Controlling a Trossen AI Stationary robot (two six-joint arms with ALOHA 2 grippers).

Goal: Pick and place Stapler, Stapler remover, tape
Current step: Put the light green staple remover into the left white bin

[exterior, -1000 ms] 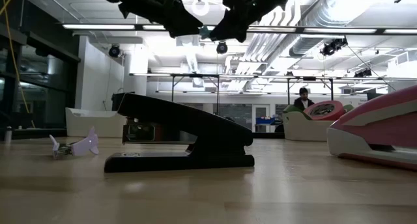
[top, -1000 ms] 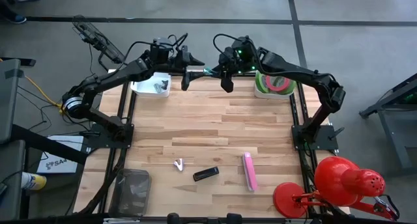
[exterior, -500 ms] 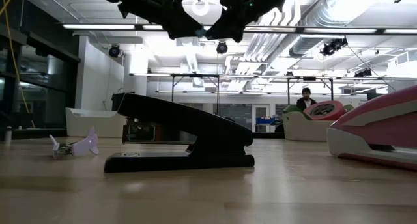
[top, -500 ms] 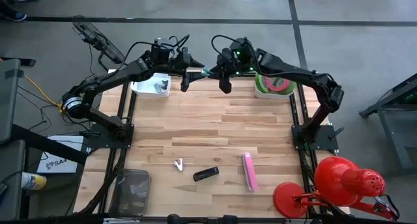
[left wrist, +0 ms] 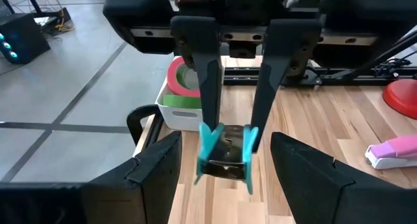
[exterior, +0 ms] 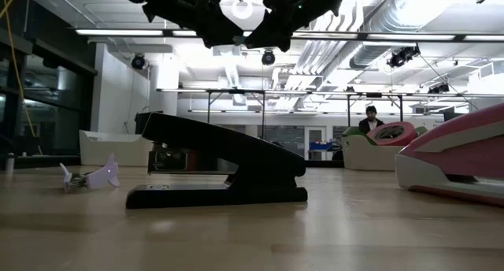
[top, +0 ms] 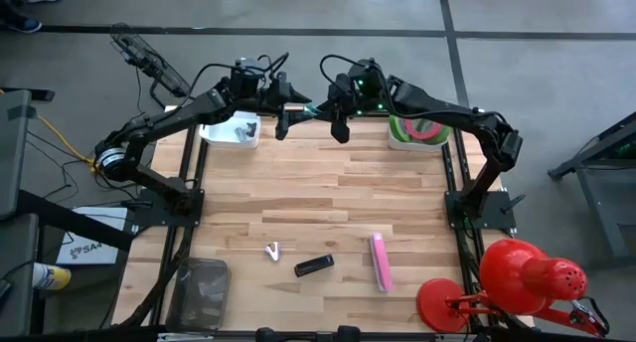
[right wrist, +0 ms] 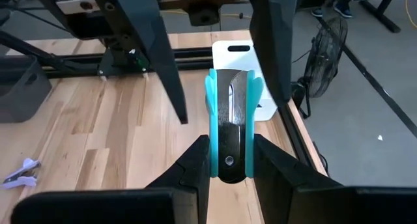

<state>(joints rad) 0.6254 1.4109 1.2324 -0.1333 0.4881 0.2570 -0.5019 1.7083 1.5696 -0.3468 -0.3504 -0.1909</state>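
A teal-handled stapler remover [right wrist: 229, 136] hangs in the air over the table's far edge, between both arms. My right gripper [right wrist: 229, 175] is shut on it and reaches in from the right [top: 320, 109]. My left gripper [left wrist: 228, 185] faces it from the left [top: 286, 107] and is open, with a finger on either side of the remover [left wrist: 225, 152] and a gap to each. On the near part of the table lie a black stapler [top: 314, 265], a pink stapler [top: 380, 261] and a small pale remover [top: 272, 251]. Tape rolls sit in a white bin [top: 417, 130]. My right gripper pinches the stapler remover by its teal side grips [right wrist: 212, 129], one finger on each. The fingers [left wrist: 210, 87] come level from the table's right, and the remover points on past them toward my left gripper. It is lifted clear of the table.
A white bin [top: 231, 133] holding a small dark item stands at the far left corner. A grey container [top: 202, 287] sits at the near left and a red lamp [top: 517, 277] at the near right. Bare wood [top: 328, 193] spans the middle of the table.
My right gripper has moved a little toward the table's left, carrying the stapler remover closer in between the open fingers of my left gripper.
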